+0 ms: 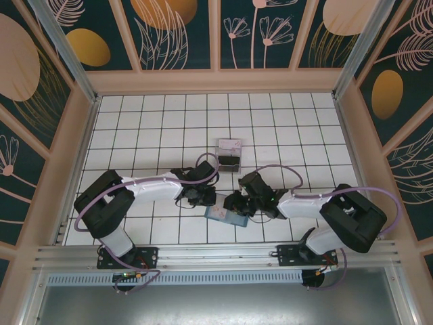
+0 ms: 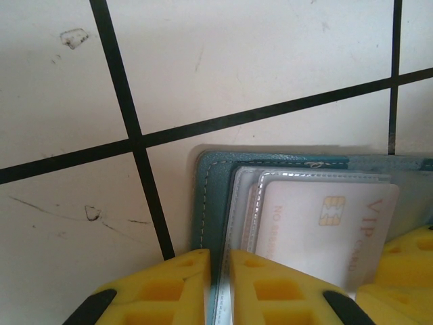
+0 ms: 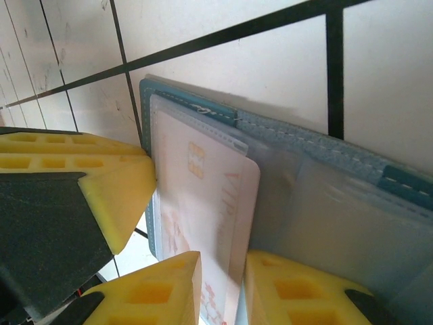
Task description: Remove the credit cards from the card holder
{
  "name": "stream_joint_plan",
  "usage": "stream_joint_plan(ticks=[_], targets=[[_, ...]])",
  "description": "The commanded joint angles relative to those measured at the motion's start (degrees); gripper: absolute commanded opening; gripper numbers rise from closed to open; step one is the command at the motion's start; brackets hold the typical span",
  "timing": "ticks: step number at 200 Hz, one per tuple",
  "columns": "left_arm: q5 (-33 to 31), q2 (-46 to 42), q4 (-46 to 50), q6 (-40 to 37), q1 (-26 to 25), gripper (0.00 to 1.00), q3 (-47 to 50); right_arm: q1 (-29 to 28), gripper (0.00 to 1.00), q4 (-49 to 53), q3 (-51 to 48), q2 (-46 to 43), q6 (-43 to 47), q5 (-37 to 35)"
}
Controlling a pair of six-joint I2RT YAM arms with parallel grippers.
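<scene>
- White tiles with black grid lines cover the table [image 1: 155, 128]. Walls [image 1: 176, 34] of dark teal panels with pale plant drawings close it in on three sides.
- Both arms reach inward from the near edge. They meet a little nearer than the table's middle, over the holder [image 1: 222, 215].
- Holder: teal, with pale stitching along its border, lying opened out on the tiles. Clear sleeves [image 3: 338, 223] line its inside.
- Left gripper [image 2: 220, 284]: part open at the holder's left edge. The teal border and a sleeve edge run down between its two yellow pads.
- Pale card [image 2: 318, 223]: whitish, with a gold chip and the letters VIP on its face. It lies against the sleeves on the holder's inner side. How far it sits inside a pocket I cannot tell.
- Right gripper [image 3: 222, 291]: part open at the pale card. One yellow pad is on each side of the card's right edge, with the card's face filling the narrow gap between them.
- In the right wrist view, a pad [image 3: 88, 169] of the left gripper stands right at the holder's left edge, just beside the card.
- Stand [image 1: 229, 154]: clear plastic, just beyond the two grippers and apart from the holder. A dark flat piece shows in its near part, too small to tell what it is.
</scene>
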State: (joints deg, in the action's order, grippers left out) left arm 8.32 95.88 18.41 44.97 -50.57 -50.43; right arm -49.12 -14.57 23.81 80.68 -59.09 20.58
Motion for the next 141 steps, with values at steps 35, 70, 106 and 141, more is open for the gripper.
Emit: stream_joint_plan(ticks=[35, 70, 106, 141], targets=[[-0.7, 3.7, 3.0, -0.9, 0.2, 0.17, -0.5, -0.1, 0.24, -10.5, -5.8, -7.7, -1.9, -0.9], [-0.6, 3.5, 3.2, -0.7, 0.3, 0.17, -0.7, 0.4, 0.24, -18.1, -7.6, -6.1, -2.7, 2.8], [-0.4, 3.3, 3.3, -0.4, 0.2, 0.17, -0.6, 0.5, 0.25, -19.5, -7.7, -3.7, -2.8, 3.2], [-0.5, 3.2, 3.5, -0.2, 0.2, 0.17, -0.8, 0.5, 0.26, -21.5, -7.0, 0.3, -2.9, 4.3]])
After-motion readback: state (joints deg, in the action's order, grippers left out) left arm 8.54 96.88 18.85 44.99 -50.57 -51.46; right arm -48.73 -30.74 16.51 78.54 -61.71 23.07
